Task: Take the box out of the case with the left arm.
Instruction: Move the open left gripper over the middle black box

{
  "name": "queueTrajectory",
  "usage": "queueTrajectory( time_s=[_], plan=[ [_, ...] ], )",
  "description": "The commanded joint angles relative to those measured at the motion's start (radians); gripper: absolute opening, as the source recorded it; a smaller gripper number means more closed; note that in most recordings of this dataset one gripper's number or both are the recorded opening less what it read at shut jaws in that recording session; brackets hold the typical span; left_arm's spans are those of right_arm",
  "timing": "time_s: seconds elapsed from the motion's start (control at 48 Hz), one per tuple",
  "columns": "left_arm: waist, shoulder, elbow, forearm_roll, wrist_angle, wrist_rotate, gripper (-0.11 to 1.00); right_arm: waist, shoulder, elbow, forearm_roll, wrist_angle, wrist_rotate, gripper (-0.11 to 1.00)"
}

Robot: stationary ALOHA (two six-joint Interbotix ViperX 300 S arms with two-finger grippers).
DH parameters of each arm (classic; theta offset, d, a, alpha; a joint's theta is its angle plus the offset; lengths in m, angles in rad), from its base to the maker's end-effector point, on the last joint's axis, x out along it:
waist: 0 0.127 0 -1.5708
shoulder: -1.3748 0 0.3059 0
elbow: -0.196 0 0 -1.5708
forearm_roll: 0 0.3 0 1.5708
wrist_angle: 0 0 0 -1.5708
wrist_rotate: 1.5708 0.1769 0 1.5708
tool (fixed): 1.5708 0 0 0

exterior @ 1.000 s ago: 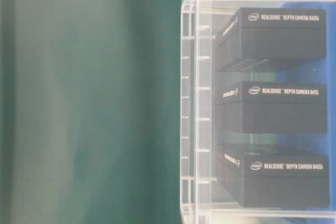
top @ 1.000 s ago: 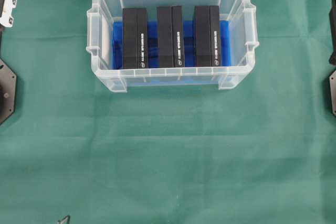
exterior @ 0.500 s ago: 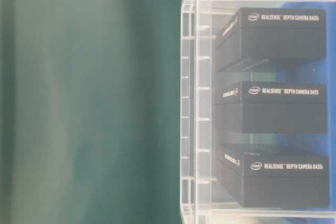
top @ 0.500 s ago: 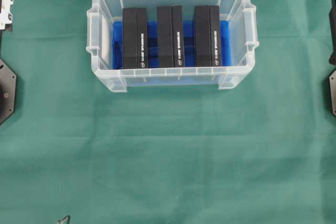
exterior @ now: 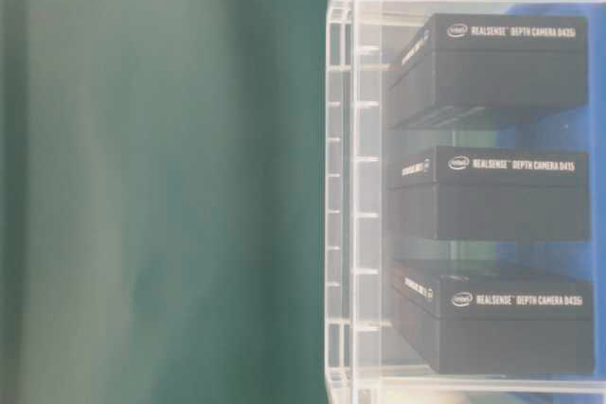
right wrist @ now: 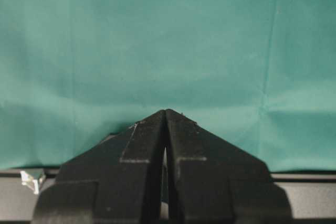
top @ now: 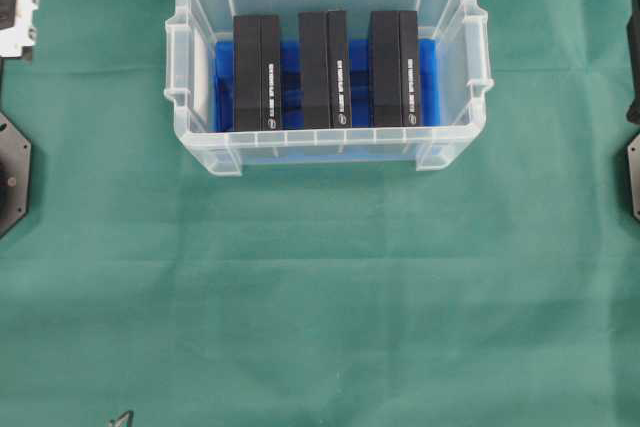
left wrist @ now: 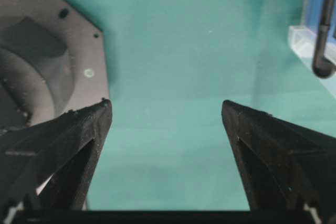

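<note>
The case (top: 325, 152), a clear bin with a blue lining, stands at the back middle of the green cloth. Three black boxes stand side by side in it: one on the left (top: 257, 72), one in the middle (top: 323, 69), one on the right (top: 394, 68). The table-level view shows them through the case wall (exterior: 346, 186). My left gripper (left wrist: 165, 109) is open over bare cloth, well left of the case, whose corner (left wrist: 307, 40) shows at the right of the left wrist view. Only a white fitting (top: 15, 12) of that arm shows overhead. My right gripper (right wrist: 166, 111) is shut on nothing.
The left arm's dark base plate (left wrist: 47, 61) lies close beside the left finger and shows at the overhead view's left edge (top: 12, 172). The right arm's base (top: 634, 172) sits at the right edge. Green cloth (top: 320, 307) stretches in front of the case.
The left arm's white fitting at the left edge of the overhead view has shifted a little. The case and the boxes have not moved.
</note>
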Motion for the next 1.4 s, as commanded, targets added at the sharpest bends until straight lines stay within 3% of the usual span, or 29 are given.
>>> queueTrajectory(
  time_s=[0.0, 0.459, 1.376],
  plan=[
    [-0.021, 0.028, -0.040, -0.002, -0.028, 0.002, 0.81, -0.002, 0.000, -0.023, 0.000, -0.003, 0.000, 0.00],
    [-0.112, 0.291, -0.256, 0.000, -0.081, -0.012, 0.81, -0.002, 0.002, -0.023, -0.002, -0.003, 0.002, 0.00],
    [-0.176, 0.773, -0.795, 0.009, -0.117, -0.029, 0.81, -0.002, 0.005, -0.021, -0.014, -0.005, 0.002, 0.00]
  ],
)
